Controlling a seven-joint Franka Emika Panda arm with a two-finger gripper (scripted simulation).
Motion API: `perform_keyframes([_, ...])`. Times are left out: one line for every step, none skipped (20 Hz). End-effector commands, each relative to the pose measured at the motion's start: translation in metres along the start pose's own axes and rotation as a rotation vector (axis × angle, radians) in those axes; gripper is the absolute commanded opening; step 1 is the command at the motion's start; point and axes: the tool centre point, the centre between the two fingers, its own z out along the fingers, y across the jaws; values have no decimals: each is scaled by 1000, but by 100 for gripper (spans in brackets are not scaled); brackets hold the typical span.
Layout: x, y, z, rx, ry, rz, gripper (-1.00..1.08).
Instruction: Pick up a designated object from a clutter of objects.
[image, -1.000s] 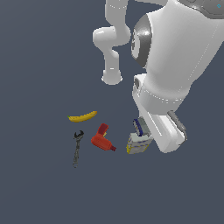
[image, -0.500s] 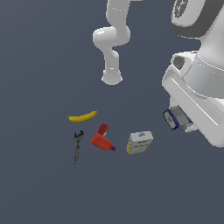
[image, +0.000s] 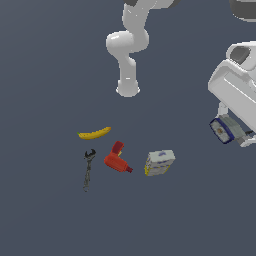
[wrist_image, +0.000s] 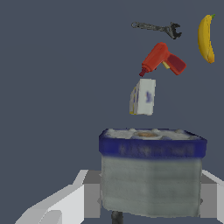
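Observation:
The designated object (image: 223, 130) is a small grey can with a dark blue rim and a pale face. It hangs well above the floor at the exterior view's right, with my gripper (image: 231, 131) shut on it. In the wrist view the designated object (wrist_image: 151, 175) fills the foreground between my white fingers (wrist_image: 65, 203). The remaining clutter of objects lies on the floor: a yellow banana (image: 94, 133), a dark wrench (image: 88, 169), a red power drill (image: 117, 158) and a white-and-yellow box (image: 159, 162).
The arm's white base (image: 127, 89) stands behind the clutter. The wrist view looks down on the box (wrist_image: 142, 97), drill (wrist_image: 162, 59), wrench (wrist_image: 156, 28) and banana (wrist_image: 205, 38) far below. Dark grey floor surrounds them.
The gripper has lifted the designated object up and toward the exterior view's right, away from the box. The banana, wrench, drill and box have not moved.

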Motion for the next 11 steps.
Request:
perform_keyframes([-5,-2,-5,0,0,1,-100])
perform_keyframes([-6,-3,-6,0,0,1,-100])
perform_keyframes([-7,-4,-7,0,0,1,-100])
perform_keyframes([-8,-4,-8,0,0,1,-100])
perform_keyframes([-9,-5,-8,0,0,1,-100])
perform_keyframes([-10,-5,-9,0,0,1,-100])
perform_keyframes([-10,-6,-9,0,0,1,-100])
perform_keyframes([-10,-6,-10,0,0,1,-100])
perform_keyframes([-10,-6,-10,0,0,1,-100])
perform_keyframes([-10,-6,-10,0,0,1,-100])
perform_keyframes([-10,-6,-10,0,0,1,-100])
